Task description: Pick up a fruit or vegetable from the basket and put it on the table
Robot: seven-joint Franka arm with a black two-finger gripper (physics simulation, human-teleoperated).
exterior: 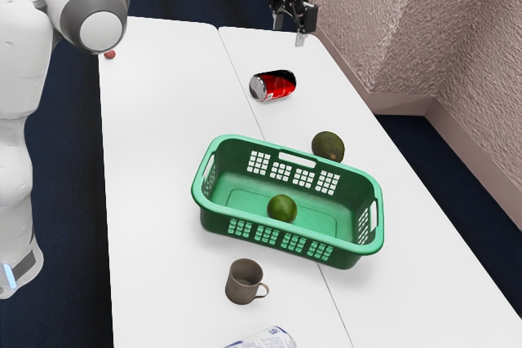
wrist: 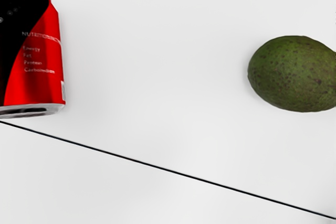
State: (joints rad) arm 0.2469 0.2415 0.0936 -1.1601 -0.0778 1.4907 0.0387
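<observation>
Green fruit (exterior: 282, 209) inside the basket (exterior: 236, 214)
Jaws (exterior: 289, 32) hang parted, empty; too low an approach could knock the basket askew.

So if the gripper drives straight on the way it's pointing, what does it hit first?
Most likely bare table. The gripper points down, and the wrist view centers on tabletop between the red can and the avocado. Height and exact landing spot are unclear.
</observation>
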